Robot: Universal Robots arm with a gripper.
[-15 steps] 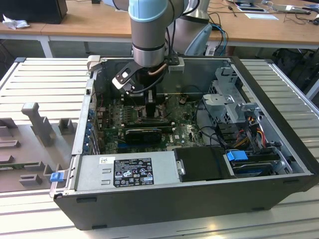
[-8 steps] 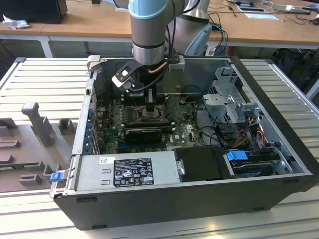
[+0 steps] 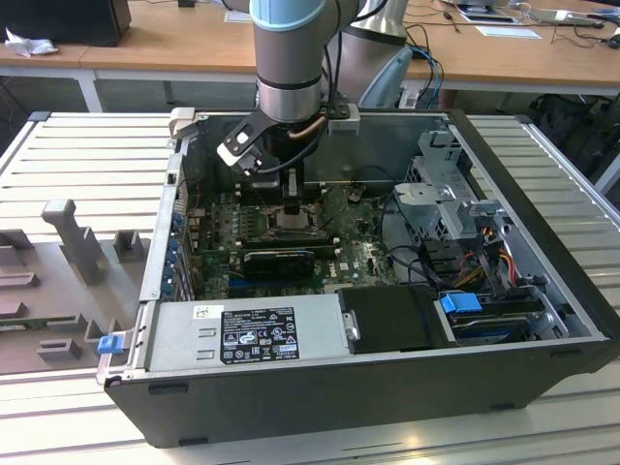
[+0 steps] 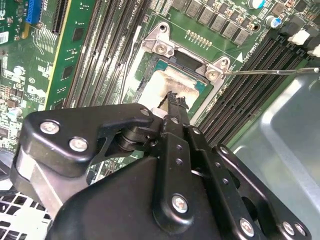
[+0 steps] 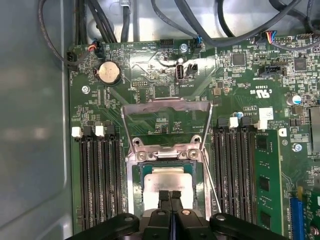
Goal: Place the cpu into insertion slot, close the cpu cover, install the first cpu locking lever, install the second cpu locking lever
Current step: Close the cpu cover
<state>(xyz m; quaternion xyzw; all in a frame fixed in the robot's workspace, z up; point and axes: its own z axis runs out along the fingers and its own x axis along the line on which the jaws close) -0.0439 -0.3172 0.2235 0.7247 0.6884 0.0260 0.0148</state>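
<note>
The cpu (image 5: 167,181) lies flat in the insertion slot (image 5: 136,186), a pale square with a dark rim around it. My gripper (image 5: 170,196) hangs over the cpu's near edge, fingers pressed together with nothing between them. In the second wrist view the fingertips (image 4: 173,100) touch or nearly touch the cpu (image 4: 161,82). The cpu cover (image 5: 167,107) stands tilted up and open behind the slot, hinged at its far edge. A thin locking lever (image 5: 210,175) runs along one side of the slot, unlatched (image 4: 272,71). In the exterior view the gripper (image 3: 292,199) is inside the case above the slot (image 3: 291,229).
Memory slots (image 5: 95,180) flank the socket on both sides. Cables (image 5: 110,22) hang at the board's far edge, beside a coin battery (image 5: 108,73). In the exterior view a black card (image 3: 279,260), the power supply (image 3: 257,334) and a drive cage (image 3: 450,194) crowd the case.
</note>
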